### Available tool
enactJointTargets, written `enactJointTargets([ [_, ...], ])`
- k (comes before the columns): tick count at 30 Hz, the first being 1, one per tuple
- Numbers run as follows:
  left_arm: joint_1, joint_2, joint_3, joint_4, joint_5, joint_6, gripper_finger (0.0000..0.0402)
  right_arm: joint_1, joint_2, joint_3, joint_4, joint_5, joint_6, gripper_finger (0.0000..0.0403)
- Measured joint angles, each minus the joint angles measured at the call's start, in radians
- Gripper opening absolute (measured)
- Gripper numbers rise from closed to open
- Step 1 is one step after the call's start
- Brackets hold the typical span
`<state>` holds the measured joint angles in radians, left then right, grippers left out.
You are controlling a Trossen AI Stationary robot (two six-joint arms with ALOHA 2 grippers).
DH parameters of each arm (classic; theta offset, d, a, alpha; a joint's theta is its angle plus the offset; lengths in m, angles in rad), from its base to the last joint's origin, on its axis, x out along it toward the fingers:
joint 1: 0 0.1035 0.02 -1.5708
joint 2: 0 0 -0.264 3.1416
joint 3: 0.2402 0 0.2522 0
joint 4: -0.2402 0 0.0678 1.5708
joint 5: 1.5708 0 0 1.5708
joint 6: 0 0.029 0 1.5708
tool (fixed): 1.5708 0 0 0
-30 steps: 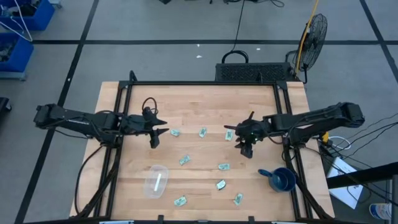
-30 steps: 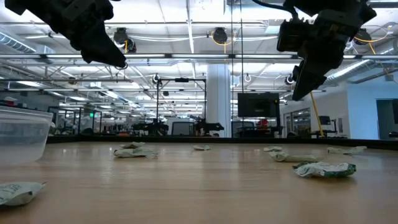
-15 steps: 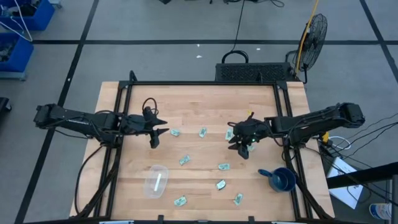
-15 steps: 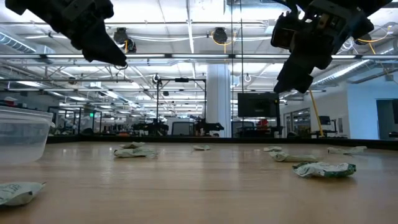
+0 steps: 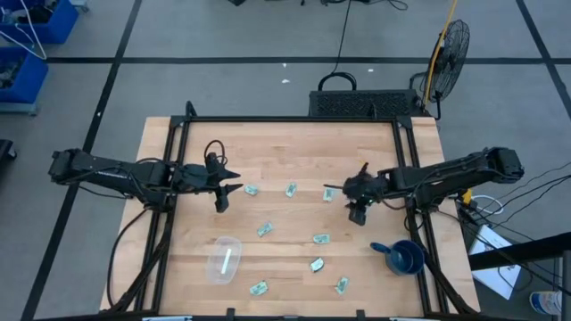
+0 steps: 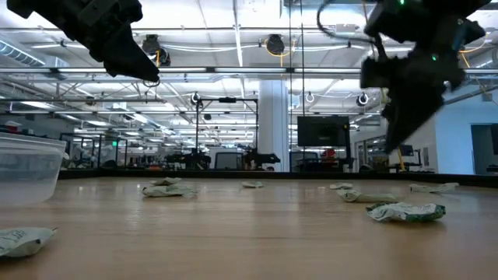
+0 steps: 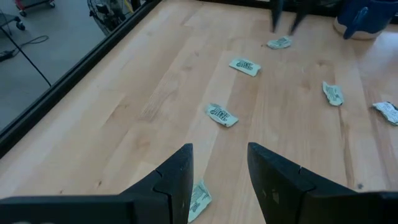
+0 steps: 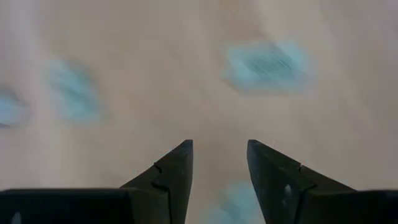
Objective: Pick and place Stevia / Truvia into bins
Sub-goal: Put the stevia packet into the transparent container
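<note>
Right gripper (image 5: 355,206), jaws parted and empty, hangs over the table's right side, nearest sachet (image 5: 329,193) just beside it toward the middle.

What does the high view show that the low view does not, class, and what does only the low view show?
Only the high view shows the dark blue round cup at the table's right edge and the black floor fan beyond the table. Only the low view shows the room behind, with its ceiling lights and a dark monitor. Both show the clear plastic tub, the pale green paper sachets scattered on the wooden table, the left gripper and the right gripper.
</note>
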<state>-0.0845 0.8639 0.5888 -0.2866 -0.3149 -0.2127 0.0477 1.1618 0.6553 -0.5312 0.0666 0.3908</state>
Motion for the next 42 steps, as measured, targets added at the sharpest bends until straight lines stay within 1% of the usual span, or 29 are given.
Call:
enactJointTargets([
  [2, 0.000, 0.000, 0.000, 0.000, 0.000, 0.000, 0.0157, 0.000, 0.000, 0.000, -0.103, 0.088, 0.039, 0.0146],
  [4, 0.000, 0.000, 0.000, 0.001, 0.000, 0.000, 0.0157, -0.001, 0.000, 0.000, -0.161, 0.122, 0.075, 0.0146],
  [7, 0.000, 0.000, 0.000, 0.004, 0.000, 0.000, 0.0157, 0.000, 0.000, -0.016, -0.153, 0.115, 0.105, 0.0146],
  [10, 0.000, 0.000, 0.000, 0.005, 0.000, 0.000, 0.0157, 0.000, 0.000, -0.065, -0.109, 0.108, 0.136, 0.0146],
  [13, 0.000, 0.000, 0.000, 0.007, 0.000, 0.000, 0.0157, 0.000, 0.000, -0.125, -0.032, 0.033, 0.153, 0.0146],
  [15, 0.000, 0.000, 0.000, 0.007, 0.000, 0.000, 0.0157, 0.000, 0.000, -0.162, 0.029, 0.007, 0.170, 0.0146],
  [19, 0.000, 0.000, 0.000, 0.007, 0.000, 0.004, 0.0157, 0.000, -0.003, -0.208, 0.107, 0.012, 0.173, 0.0146],
  [24, 0.000, 0.000, 0.000, 0.007, -0.001, 0.009, 0.0157, 0.000, -0.003, -0.218, 0.123, 0.016, 0.152, 0.0141],
  [28, 0.000, 0.000, 0.000, 0.007, -0.001, 0.009, 0.0157, 0.000, -0.002, -0.219, 0.120, 0.020, 0.147, 0.0112],
  [33, 0.000, 0.000, 0.000, 0.007, -0.001, 0.024, 0.0157, -0.001, -0.001, -0.221, 0.145, 0.016, 0.109, 0.0052],
  [36, 0.000, 0.000, 0.000, 0.008, -0.009, 0.025, 0.0157, 0.000, 0.000, -0.218, 0.197, 0.006, 0.079, 0.0014],
  [38, 0.000, 0.000, 0.000, 0.008, -0.010, 0.026, 0.0157, 0.002, 0.001, -0.197, 0.206, -0.001, 0.044, 0.0005],
  [42, 0.000, 0.000, 0.000, 0.014, -0.010, 0.029, 0.0157, 0.032, -0.001, -0.095, 0.243, 0.012, -0.027, 0.0009],
])
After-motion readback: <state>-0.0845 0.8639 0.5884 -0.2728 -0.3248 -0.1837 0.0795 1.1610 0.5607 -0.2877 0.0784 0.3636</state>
